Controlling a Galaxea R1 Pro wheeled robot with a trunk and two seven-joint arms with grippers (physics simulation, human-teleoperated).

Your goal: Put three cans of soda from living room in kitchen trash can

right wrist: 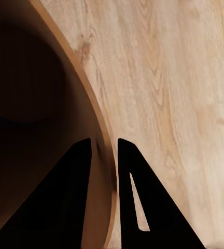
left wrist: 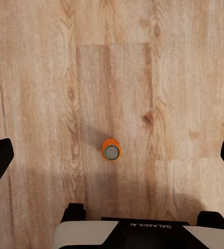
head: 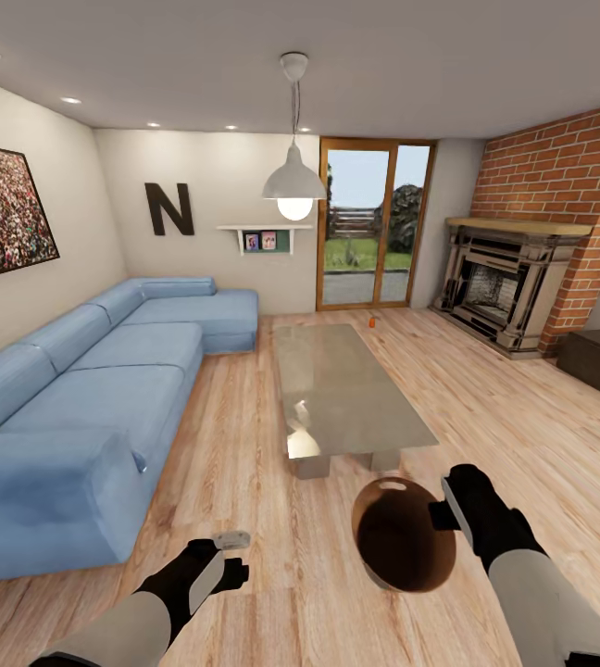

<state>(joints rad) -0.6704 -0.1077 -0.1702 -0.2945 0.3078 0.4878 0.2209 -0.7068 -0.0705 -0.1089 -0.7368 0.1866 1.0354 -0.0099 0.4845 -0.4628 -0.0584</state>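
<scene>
on the wood floor (left wrist: 158,78), a soda can (left wrist: 111,150) stands under the left gripper (left wrist: 112,155), jaws wide open, empty; lower straight down. right gripper (right wrist: 104,150) pinches the bin (head: 402,537) rim.

I look down a long room with a pale wooden plank floor (head: 485,408). Along the left of the frame runs a light-blue corner sofa (head: 87,398). At the centre stands a glass coffee table (head: 342,389) on pale block legs. Above it, at upper centre, a white pendant lamp (head: 293,176) hangs lit from the ceiling. The far wall carries a black letter N (head: 168,208) and a small white shelf (head: 263,237). A wood-framed glass door (head: 374,225) shows grass outside. At right, a brick wall (head: 559,167) backs a stone fireplace (head: 508,283). A dark framed picture (head: 4,211) hangs upper left.
</scene>
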